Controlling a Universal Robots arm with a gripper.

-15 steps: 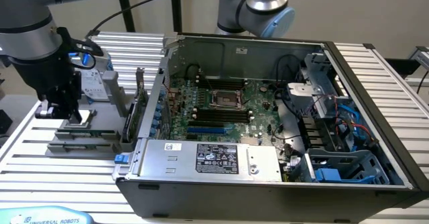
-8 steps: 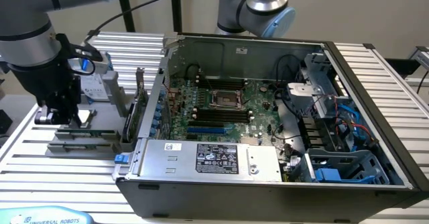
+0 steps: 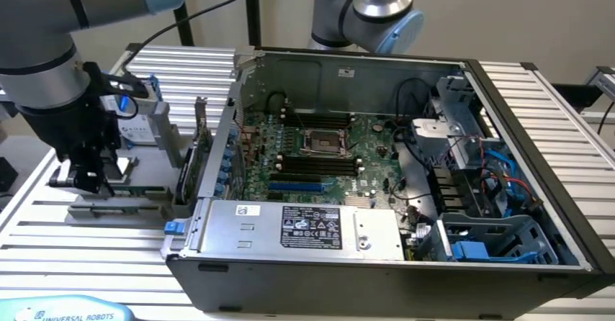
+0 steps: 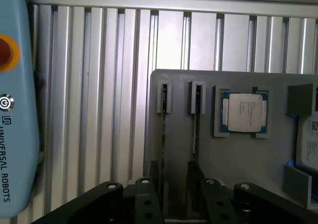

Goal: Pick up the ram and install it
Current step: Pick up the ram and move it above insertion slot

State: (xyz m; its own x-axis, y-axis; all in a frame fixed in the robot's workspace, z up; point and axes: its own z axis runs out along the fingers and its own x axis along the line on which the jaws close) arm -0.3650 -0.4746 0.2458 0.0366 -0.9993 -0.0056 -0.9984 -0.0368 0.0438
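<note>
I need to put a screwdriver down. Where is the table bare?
Bare slats lie between the teach pendant and the grey holder, and at the exterior view's right of the computer case. Crowded: the holder, with ram sticks, processor and the gripper above.

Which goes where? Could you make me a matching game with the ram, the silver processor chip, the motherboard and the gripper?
Things:
1. ram
2. processor chip
3. motherboard
4. gripper

Places:
A. inside the open computer case
B. lying flat in a square pocket of the gray tray
C. above the tray, on the exterior view's left
D. standing on edge in a narrow tray slot

Pairs: 1-D, 2-B, 3-A, 4-C
</note>
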